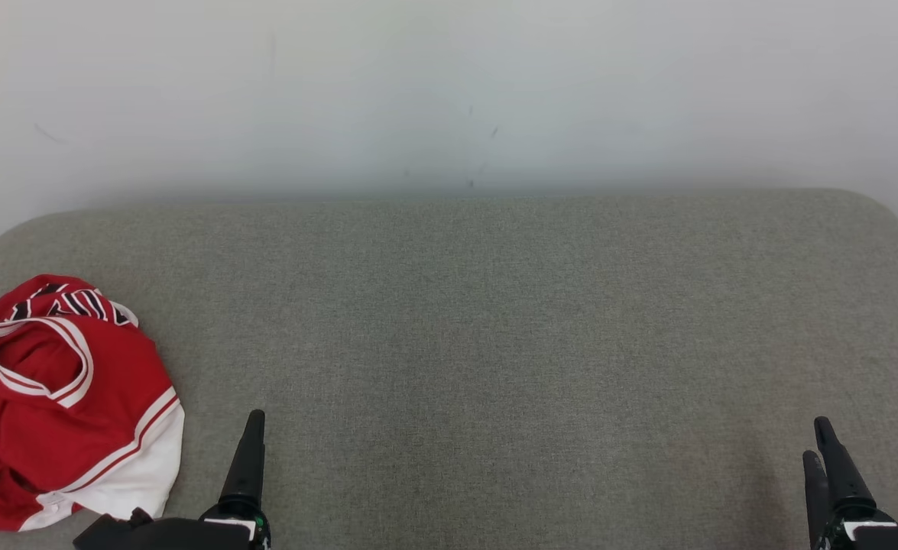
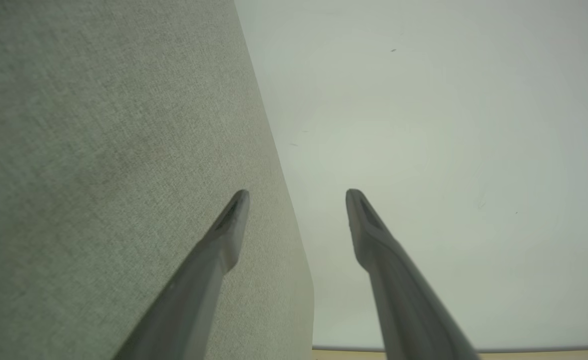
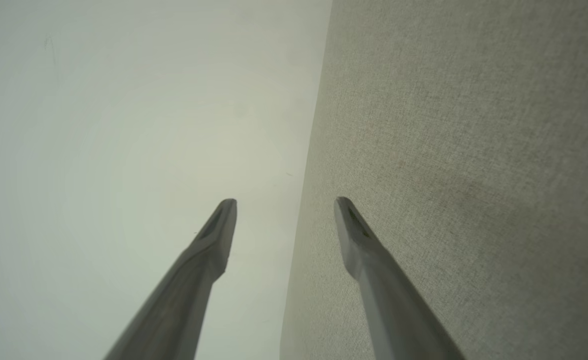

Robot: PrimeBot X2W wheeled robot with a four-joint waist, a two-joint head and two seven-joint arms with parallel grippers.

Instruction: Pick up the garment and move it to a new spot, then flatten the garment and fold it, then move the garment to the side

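The crumpled red garment (image 1: 59,397) lies at the left end of the grey cushion (image 1: 494,344). Its black lettering is folded over, perhaps numerals, and unreadable. The left gripper (image 2: 297,195) and right gripper (image 3: 285,201) both gape wide, empty.

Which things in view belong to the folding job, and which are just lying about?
For the job:
garment, red and white, crumpled at the robot's left
left gripper, open
right gripper, open

Just there:
grey fabric cushion, bearing the garment
white wall behind it
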